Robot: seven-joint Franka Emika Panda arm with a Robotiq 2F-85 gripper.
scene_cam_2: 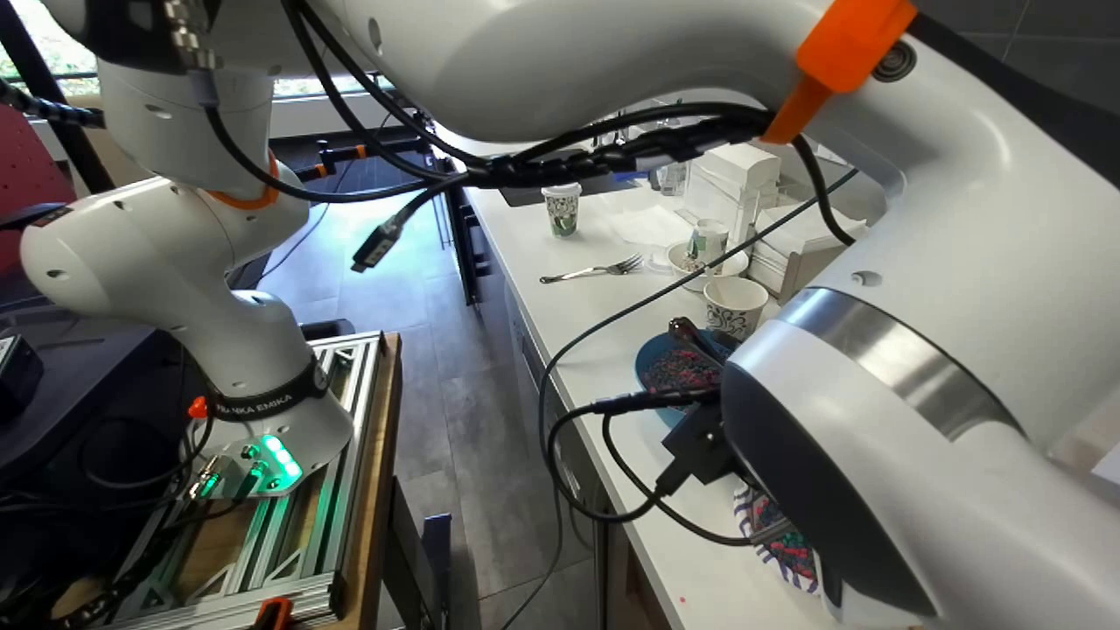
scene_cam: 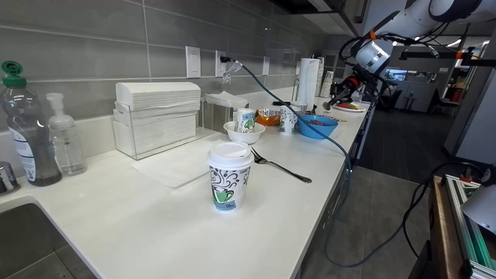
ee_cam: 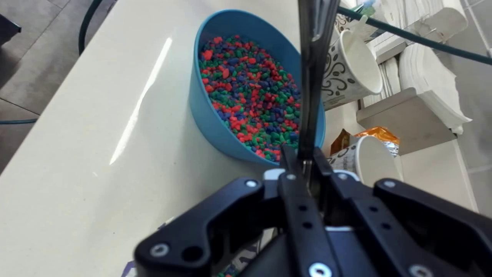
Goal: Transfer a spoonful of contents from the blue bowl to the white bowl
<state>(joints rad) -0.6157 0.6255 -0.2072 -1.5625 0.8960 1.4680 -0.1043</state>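
Wrist view: jaws clenched on what is likely the metal spoon (ee_cam: 312,77), in front of the blue bowl (ee_cam: 200,105). Probably stiff yet slippery; hold mid-handle.

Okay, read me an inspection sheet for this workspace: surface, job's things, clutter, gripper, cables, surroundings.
Surface: white counter with a red speck in an exterior view.
Job's things: blue bowl holding red, green and blue bits; white bowl with a paper cup in it.
Clutter: lidded cup, fork, orange packet; striped dish with similar bits, partly hidden.
Gripper: closed around a metal utensil that runs out of the wrist view.
Cables: long cable plugged into a wall outlet, passing the counter's edge toward the floor; black cables along the arm.
Surroundings: tiled wall, sink, stacked napkins.
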